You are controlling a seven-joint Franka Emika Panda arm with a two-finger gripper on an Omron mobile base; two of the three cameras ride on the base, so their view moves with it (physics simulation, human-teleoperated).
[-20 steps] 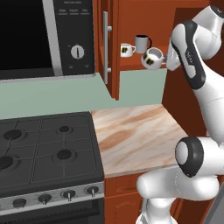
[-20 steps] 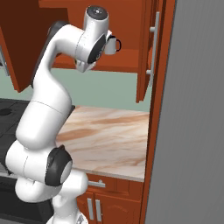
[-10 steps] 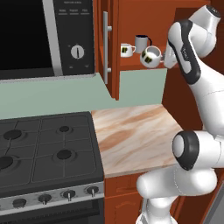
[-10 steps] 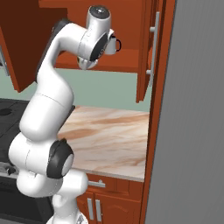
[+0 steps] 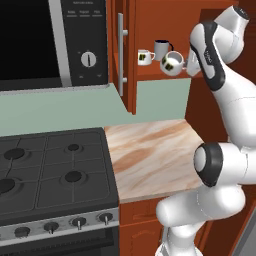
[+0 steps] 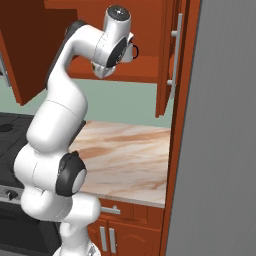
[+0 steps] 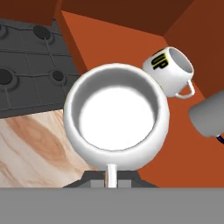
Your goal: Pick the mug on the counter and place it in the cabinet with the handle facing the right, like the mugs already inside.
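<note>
A: Where is the mug (image 5: 172, 62) seen?

B: It is held up high at the front of the cabinet (image 5: 167, 20), just above the shelf edge. It is tipped, so its emblem is turned toward the stove (image 5: 47, 172). In the hand view the mug (image 7: 116, 120) is seen from above, with its round mouth wide open and white inside.

A: Is it gripped?

B: Yes. The gripper (image 5: 189, 64) is closed on the mug by its handle. In the hand view the handle (image 7: 111, 175) is seen at the bottom, by the dark fingertips.

A: What else is seen in the cabinet?

B: A straighter white mug (image 5: 144, 57) with a black-and-yellow emblem is stood on the shelf, and a taller grey mug (image 5: 161, 49) is placed just behind it. The held mug is found just beside both, to their right.

A: And the counter (image 5: 150, 155)?

B: It is seen far below the mug, next to the stove. The cabinet door (image 5: 122, 50) is swung open, with its long silver bar (image 5: 120, 55) on it, beside the black microwave (image 5: 50, 42)
</note>
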